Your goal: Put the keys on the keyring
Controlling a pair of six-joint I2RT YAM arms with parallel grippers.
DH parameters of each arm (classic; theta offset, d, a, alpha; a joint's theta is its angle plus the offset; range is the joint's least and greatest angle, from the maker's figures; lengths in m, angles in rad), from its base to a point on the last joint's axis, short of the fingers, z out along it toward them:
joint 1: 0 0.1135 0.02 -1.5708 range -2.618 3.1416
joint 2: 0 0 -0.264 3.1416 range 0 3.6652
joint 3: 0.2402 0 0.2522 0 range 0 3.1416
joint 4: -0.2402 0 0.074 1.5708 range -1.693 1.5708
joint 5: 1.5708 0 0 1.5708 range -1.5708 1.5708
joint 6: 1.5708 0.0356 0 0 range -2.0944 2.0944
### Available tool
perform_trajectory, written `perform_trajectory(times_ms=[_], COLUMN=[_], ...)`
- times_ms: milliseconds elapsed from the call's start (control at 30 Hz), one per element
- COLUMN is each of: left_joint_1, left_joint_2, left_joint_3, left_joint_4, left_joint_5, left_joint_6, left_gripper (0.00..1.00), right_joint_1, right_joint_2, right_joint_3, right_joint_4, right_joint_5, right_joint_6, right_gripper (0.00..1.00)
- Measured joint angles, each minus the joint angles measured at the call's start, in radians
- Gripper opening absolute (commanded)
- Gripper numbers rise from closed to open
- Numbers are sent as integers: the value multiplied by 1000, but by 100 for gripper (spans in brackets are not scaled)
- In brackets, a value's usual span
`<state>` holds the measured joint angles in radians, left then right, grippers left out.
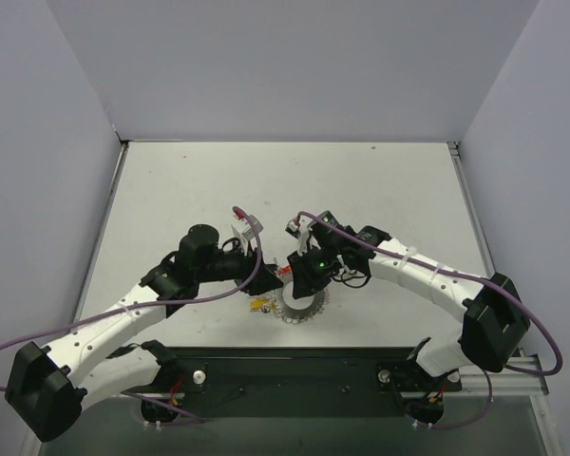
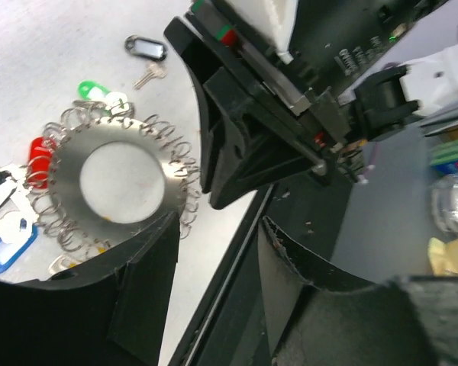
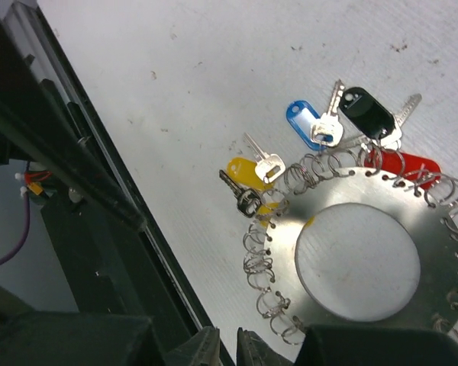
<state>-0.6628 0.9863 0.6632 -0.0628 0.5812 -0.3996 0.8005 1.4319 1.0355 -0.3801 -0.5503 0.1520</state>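
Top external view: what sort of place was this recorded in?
Probably a robot lab test cell, not a home or shop. A white table is boxed in by plain walls on three sides. The left arm and right arm are mounted on a black rail at its near edge.

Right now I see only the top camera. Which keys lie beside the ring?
Observer: A yellow key, a blue key, a black key and a red key lie against the rim of the ring.
Operator: Is any key apart from it?
Observer: Yes, a key with a black tag lies alone on the table, clear of the ring.
Operator: Does the left gripper hold anything?
Observer: No, the left gripper stands open with nothing between its fingers.
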Motion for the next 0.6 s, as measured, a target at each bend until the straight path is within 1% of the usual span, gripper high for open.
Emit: perform_trajectory(times_ms=[100,167,300,367,433,500,600], left_joint_1=[-58,-88,-82,-53,4,62,145], left_joint_2=[26,35,34,28,17,8,-7], left_joint_3=[24,27,27,27,26,18,-17], left_joint_4=[-54,-94,-163,-184,-198,-198,-198], left_joint_5=[-85,-150,-290,-329,-356,-362,-365], left_joint_6=[22,24,3,-19,-51,-75,-111], left_gripper=[54,56,60,62,65,68,69], right_joint_1=[-2,5,72,118,163,198,245], right_joint_2=[0,0,0,2,10,24,55], right_joint_3=[-23,-47,-80,-95,-110,-115,-115], right_joint_4=[6,10,23,47,76,93,125], right_joint_5=[12,34,107,149,194,235,303], right_joint_6=[20,39,79,101,126,142,163], right_gripper=[30,32,35,36,38,42,44])
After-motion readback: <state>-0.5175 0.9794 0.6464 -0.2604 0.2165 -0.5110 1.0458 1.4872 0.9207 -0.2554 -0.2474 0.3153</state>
